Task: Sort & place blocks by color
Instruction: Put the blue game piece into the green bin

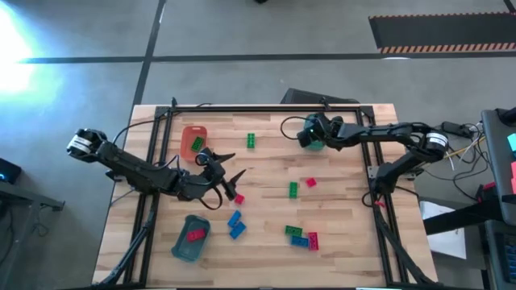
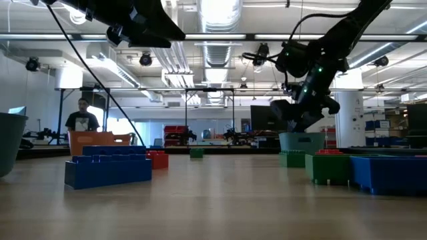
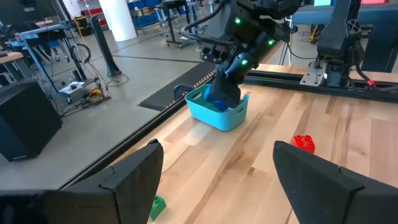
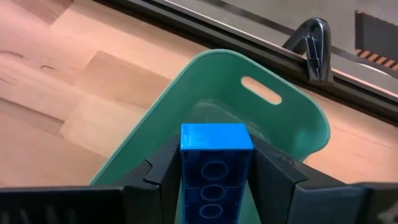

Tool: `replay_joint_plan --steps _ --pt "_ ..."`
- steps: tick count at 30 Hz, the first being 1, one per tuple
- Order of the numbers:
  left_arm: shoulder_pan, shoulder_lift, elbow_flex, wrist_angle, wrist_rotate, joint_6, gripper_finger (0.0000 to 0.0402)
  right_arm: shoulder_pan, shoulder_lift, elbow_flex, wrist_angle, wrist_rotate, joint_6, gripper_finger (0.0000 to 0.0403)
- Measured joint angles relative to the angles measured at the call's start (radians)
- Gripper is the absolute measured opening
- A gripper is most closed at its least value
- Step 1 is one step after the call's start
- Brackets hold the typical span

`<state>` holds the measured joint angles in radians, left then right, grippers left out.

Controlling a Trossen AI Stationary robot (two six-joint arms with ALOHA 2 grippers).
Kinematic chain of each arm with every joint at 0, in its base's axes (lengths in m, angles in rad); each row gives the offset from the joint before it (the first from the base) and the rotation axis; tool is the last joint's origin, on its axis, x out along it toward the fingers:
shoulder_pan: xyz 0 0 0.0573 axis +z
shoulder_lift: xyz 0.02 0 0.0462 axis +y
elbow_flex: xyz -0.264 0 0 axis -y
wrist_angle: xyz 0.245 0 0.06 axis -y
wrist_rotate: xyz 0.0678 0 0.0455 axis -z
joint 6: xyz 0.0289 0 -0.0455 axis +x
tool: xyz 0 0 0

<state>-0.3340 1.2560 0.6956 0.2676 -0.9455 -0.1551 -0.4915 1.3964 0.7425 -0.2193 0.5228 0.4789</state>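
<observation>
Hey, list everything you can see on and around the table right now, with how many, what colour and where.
Table: one, wooden, centre.
Trays: three; orange back left, teal front left, green back centre.
Red blocks: four; one in the teal tray, three loose.
Green blocks: four; one in the orange tray, three loose.
Blue blocks: three loose, front centre.
Person: one, in the room behind.
Left gripper: one, dark, fingers open, above the table's left middle.
Right gripper: one, dark, over the green tray, fingers shut on a blue block.
</observation>
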Motion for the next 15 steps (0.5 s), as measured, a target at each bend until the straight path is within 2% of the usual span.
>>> replay_joint_plan --steps 9,15 --pt "-0.001 0.006 -0.013 0.001 -0.003 -0.075 0.0286 0.000 -0.001 0.000 -0.001 0.000 0.000 0.0137" --pt "-0.001 0.006 -0.045 0.004 -0.003 -0.147 0.0286 0.000 -0.001 0.000 0.000 0.000 0.000 0.0150"
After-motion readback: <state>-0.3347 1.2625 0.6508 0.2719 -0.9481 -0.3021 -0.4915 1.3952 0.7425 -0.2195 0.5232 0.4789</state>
